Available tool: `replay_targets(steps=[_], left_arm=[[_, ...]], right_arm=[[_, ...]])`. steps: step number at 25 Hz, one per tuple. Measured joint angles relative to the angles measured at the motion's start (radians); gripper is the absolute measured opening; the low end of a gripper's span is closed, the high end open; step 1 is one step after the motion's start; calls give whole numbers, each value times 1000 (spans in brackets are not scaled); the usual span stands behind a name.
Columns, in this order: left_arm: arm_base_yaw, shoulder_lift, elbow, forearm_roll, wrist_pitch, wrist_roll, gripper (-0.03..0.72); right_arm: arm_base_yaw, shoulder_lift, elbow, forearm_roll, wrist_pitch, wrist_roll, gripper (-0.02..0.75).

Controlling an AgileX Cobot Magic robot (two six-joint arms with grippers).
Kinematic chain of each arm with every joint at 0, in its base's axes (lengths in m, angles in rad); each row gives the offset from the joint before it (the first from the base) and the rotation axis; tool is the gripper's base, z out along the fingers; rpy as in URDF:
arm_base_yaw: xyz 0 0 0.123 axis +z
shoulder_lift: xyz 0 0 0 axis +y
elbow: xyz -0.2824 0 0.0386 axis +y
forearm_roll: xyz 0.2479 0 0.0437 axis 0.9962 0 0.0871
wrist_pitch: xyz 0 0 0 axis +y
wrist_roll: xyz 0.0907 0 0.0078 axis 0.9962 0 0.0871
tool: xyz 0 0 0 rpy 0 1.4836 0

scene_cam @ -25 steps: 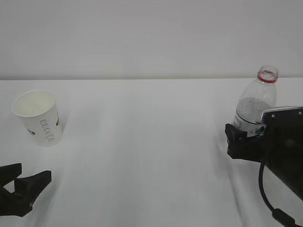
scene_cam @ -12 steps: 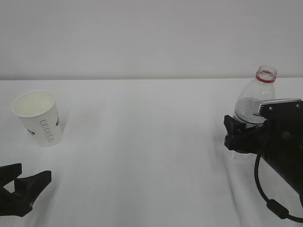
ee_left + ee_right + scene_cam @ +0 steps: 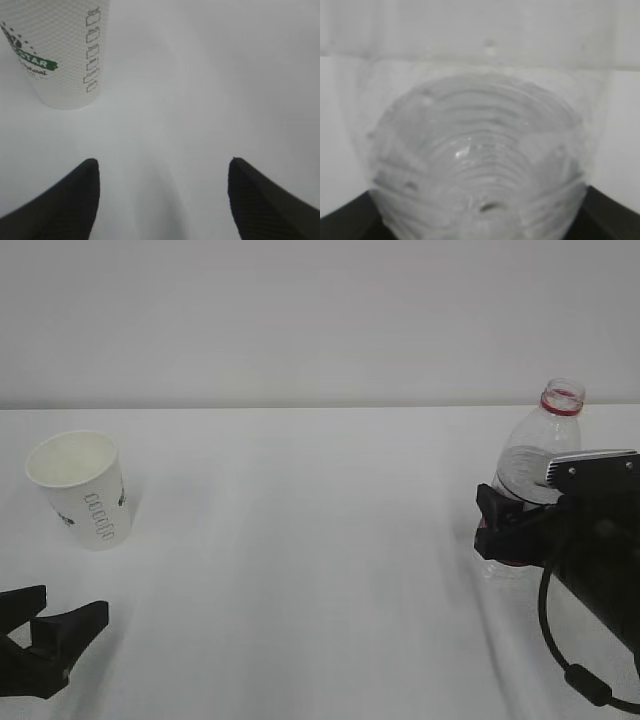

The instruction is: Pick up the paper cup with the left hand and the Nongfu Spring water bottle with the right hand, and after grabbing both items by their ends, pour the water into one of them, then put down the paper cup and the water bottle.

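Over on the right side of the white table [image 3: 300,540], the right hand [image 3: 505,530] is wrapping its black jaws around the lower body of the Nongfu Spring water bottle [image 3: 535,455], which is standing upright with its cap off, though I can't tell if it's squeezing it yet. Way off at the left the paper cup [image 3: 82,488] is sitting upright, and the left hand [image 3: 60,625] is hovering nearer the camera with jaws spread wide, holding nothing
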Motion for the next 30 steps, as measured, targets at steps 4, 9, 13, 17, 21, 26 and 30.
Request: replay_targets(steps=[4, 9, 13, 17, 21, 26, 30], left_arm=[[0, 0, 0, 10, 0, 0, 587], [0, 0, 0, 13, 0, 0, 587], [0, 0, 0, 16, 0, 0, 587], [0, 0, 0, 16, 0, 0, 587], [0, 0, -20, 19, 0, 0, 587], [0, 0, -86, 18, 0, 0, 587], [0, 4, -125, 15, 0, 0, 587]], right_arm=[[0, 0, 34, -5, -27, 0, 520], [0, -37, 79, -15, -25, -19, 519], [0, -94, 99, -16, 35, -66, 518], [0, -153, 107, -16, 56, -83, 517], [0, -196, 107, -24, 66, -86, 517], [-2, -254, 108, -65, 133, -86, 517], [0, -284, 108, -75, 146, -87, 517]])
